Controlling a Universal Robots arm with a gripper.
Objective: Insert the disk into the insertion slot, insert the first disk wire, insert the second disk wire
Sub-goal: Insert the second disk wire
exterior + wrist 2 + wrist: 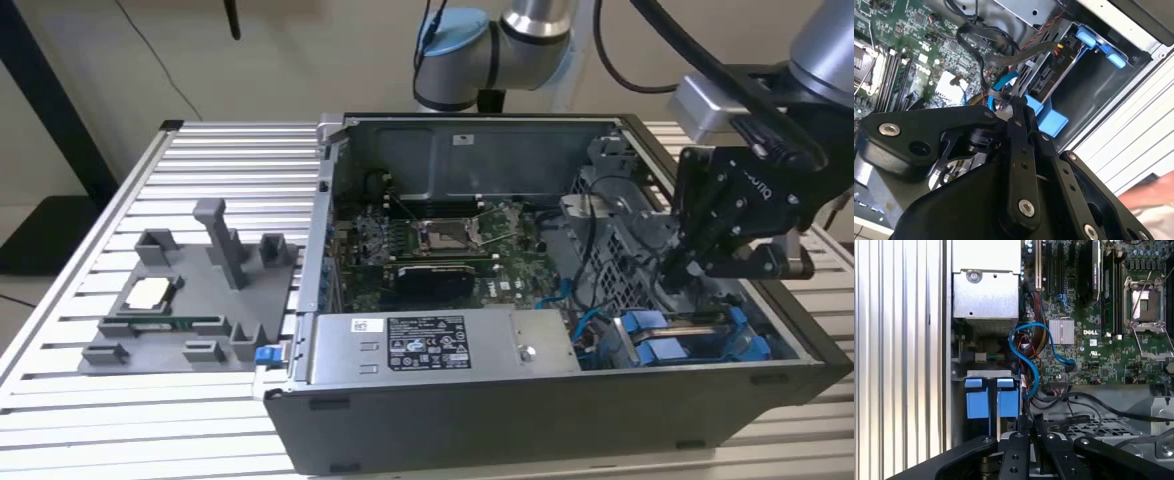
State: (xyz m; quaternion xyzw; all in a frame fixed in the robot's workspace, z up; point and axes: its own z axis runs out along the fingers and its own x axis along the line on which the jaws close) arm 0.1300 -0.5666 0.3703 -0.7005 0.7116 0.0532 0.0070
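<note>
Exterior view, from its left: a slatted metal table (80, 400) carries a grey fixture tray (200, 320) with a processor chip (150, 293) lying on it; just beside the tray stands the open computer case (534, 420); a silver power-supply box (427, 345) sits along the case's near wall, and behind it lies the green motherboard (501, 285) with its square CPU socket (443, 235); further toward that view's right the black gripper (687, 270) reaches down into the case, above the drive corner; below it the disk (663, 350) shows by its bright blue carrier bracket, seated in the insertion slot (747, 340) at the case's near corner.

In the first wrist view two blue bracket ends stand side by side at the bay's mouth, the disk (1008, 399) being the one nearer the motherboard; a light blue data cable (1029, 360) loops between the bay and the board.

In the second wrist view the gripper (1019, 102) has its fingers (1016, 135) pressed together, their tips among the wires just beside the disk (1051, 117); whether they pinch a wire cannot be told; a black flat cable (999, 55) arches above.
</note>
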